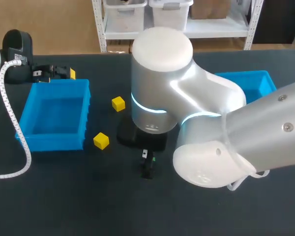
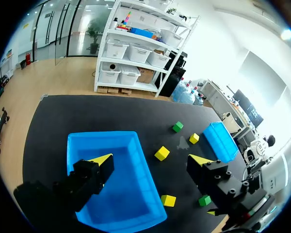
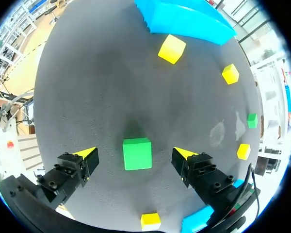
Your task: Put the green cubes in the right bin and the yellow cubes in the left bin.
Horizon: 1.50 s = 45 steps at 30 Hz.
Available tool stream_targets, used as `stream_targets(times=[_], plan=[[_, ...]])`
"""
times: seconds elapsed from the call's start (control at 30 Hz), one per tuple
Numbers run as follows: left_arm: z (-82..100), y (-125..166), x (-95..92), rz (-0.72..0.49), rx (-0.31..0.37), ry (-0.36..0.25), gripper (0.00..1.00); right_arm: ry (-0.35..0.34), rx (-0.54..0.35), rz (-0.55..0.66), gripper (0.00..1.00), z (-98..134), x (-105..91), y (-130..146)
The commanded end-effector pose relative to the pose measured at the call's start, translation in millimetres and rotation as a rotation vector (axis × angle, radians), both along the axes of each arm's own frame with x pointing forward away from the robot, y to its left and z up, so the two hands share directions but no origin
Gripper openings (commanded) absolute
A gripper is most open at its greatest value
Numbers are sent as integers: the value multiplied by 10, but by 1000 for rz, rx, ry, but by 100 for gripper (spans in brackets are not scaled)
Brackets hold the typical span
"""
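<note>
A green cube (image 3: 137, 154) is seen lying on the table (image 3: 111, 87) between the fingers of the right gripper (image 3: 136, 156), about midway between the two yellow tips. A gap is left on each side, so the cube is touched by neither finger. The fingers are spread wide and nothing is grasped.

The right arm (image 1: 236, 128) is brought in from the right and carried past the middle of the table. Its wrist is turned straight down and the gripper is held low, at about 4 o'clock from the left bin (image 1: 54, 115).

A yellow cube (image 1: 118, 103) is found at 3 o'clock from that bin, and a second yellow cube (image 1: 101, 140) at 4 o'clock, just off its corner. The right bin (image 1: 250, 83) is partly hidden behind the arm.

The left gripper (image 1: 56, 73) is held at 12 o'clock from the left bin, just beyond its far rim. Its fingers are likewise parted, with nothing between them. From its wrist the bin is seen below, and a second green cube (image 2: 177, 126) lies far ahead.
</note>
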State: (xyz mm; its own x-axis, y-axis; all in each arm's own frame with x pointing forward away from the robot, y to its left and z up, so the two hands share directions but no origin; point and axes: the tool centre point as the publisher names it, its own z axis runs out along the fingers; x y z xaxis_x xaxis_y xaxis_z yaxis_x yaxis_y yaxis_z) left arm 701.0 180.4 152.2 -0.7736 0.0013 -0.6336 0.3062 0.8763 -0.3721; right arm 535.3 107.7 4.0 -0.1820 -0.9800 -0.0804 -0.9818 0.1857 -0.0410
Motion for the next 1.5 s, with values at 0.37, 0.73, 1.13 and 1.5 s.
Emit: stream_targets(times=[0.37, 0.73, 1.13, 1.5], plan=[[-18, 25, -2, -7, -10, -7, 100, -18, -48, -1, 36, -144, -10, -30], [-18, 25, -2, -7, -10, -7, 100, -67, -38, -57, 0, -55, 164, -83], [-18, 25, -2, -7, -10, -7, 100, -169, 19, -216, 0, 388, 724, -436], [-18, 25, -2, -7, -10, -7, 100, -272, 78, -426, 0, 826, 1348, -1112]])
